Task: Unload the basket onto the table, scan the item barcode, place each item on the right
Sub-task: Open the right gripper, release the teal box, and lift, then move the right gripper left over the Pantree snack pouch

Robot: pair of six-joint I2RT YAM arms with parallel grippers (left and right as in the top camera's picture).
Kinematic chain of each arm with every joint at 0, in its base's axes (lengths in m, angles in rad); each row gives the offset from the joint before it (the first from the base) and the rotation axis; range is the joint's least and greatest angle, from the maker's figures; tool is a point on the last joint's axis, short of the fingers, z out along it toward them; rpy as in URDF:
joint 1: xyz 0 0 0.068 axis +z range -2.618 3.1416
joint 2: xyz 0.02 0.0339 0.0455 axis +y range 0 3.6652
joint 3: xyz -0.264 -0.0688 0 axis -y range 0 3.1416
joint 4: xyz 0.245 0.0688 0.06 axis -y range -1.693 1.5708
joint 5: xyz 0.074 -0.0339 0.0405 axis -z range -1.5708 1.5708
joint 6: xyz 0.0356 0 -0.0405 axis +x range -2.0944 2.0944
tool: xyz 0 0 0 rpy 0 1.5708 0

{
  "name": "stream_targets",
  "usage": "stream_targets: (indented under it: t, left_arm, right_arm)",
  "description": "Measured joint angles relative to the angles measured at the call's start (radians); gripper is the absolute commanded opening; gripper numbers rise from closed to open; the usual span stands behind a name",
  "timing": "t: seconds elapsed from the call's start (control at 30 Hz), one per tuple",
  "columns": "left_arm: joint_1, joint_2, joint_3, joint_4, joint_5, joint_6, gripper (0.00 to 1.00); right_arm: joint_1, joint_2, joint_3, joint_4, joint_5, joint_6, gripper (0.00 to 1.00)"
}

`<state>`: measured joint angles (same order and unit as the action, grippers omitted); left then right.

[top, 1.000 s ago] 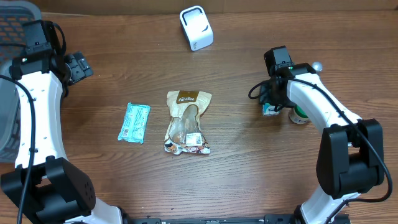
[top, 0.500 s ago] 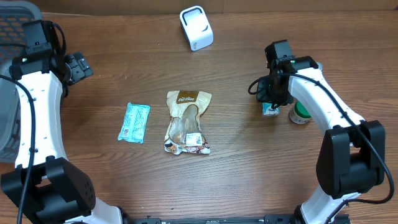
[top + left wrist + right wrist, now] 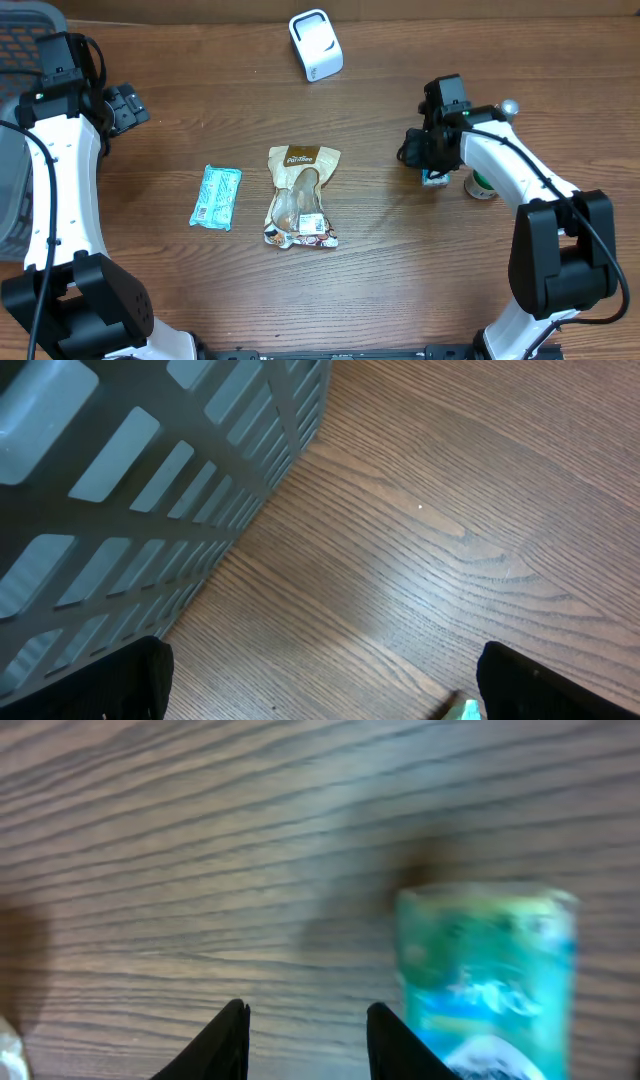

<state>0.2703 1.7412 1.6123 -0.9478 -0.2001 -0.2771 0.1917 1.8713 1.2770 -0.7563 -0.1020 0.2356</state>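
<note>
Left arm extends toward the far-left corner of the table (image 3: 390, 290), left gripper (image 3: 124, 105) spread wide beside the grey basket (image 3: 150, 480), holding nothing. White scanner (image 3: 316, 45) stands at the far edge. Right arm bends inward; right gripper (image 3: 308, 1042) points down, fingers narrowly apart over bare wood. Green carton (image 3: 485, 975) sits just beside them, ungripped.

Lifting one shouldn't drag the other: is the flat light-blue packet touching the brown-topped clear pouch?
Apart. The overhead view shows bare wooden table between the light-blue packet and the brown-topped clear pouch.
</note>
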Motion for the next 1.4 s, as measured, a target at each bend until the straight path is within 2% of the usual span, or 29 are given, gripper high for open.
stream_targets:
  t: [0.3,0.93,1.07,1.23,1.33,1.4]
  left_arm:
    - [0.0,0.0,0.0,0.0,0.0,0.0,1.0]
    - [0.0,0.0,0.0,0.0,0.0,0.0,1.0]
    - [0.0,0.0,0.0,0.0,0.0,0.0,0.99]
    - [0.0,0.0,0.0,0.0,0.0,0.0,1.0]
    - [0.0,0.0,0.0,0.0,0.0,0.0,1.0]
    - [0.0,0.0,0.0,0.0,0.0,0.0,1.0]
  right_arm:
    - [0.0,0.0,-0.1,0.145,-0.043,-0.022,0.29]
    - [0.0,0.0,-0.108,0.134,0.143,-0.026,0.31]
    - [0.001,0.0,-0.08,0.053,0.132,-0.026,0.36]
    - [0.007,0.002,0.085,-0.13,0.047,-0.026,0.4]
    - [0.02,0.002,0.18,-0.198,-0.01,-0.025,0.48]
    - [0.029,0.002,0.211,-0.204,-0.051,-0.02,0.75]
